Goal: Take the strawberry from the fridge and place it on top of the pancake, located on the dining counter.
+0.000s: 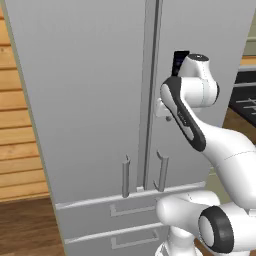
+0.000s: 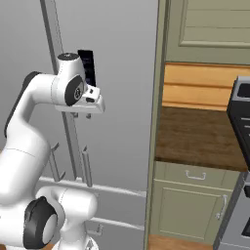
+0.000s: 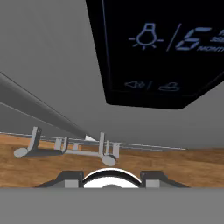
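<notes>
Facing the fridge (image 1: pixel 80 100), I find its two grey doors shut, filling most of the left base view from the upper left across to the right edge. At the far left of that frame a wall of pale wooden planks (image 1: pixel 17 145) runs down to a dark wood floor (image 1: pixel 25 225). Moving rightward, the two vertical bar handles (image 1: pixel 126 176) stand low in the middle, either side of the door seam, with the two lower drawers (image 1: pixel 105 220) beneath them. My white arm (image 1: pixel 215 145) climbs from the lower right and crosses in front of the right-hand door, covering part of it. At its top, against the door, is a black control panel (image 1: pixel 179 61), half hidden behind my wrist.

In the right base view my pincer (image 2: pixel 82 115) hangs left of centre, close to the door seam; its tips are too small there for me to tell whether they are apart or together, and nothing shows between them. Right of the fridge's edge come an olive-green upper cabinet (image 2: pixel 210 24), a dark wooden countertop (image 2: pixel 200 136) and green cabinets (image 2: pixel 190 205) below. A dark stove (image 2: pixel 240 122) cuts the far right edge.

In the hand view the black panel (image 3: pixel 166 52) fills the upper right, with the handles (image 3: pixel 70 146) lower left.
</notes>
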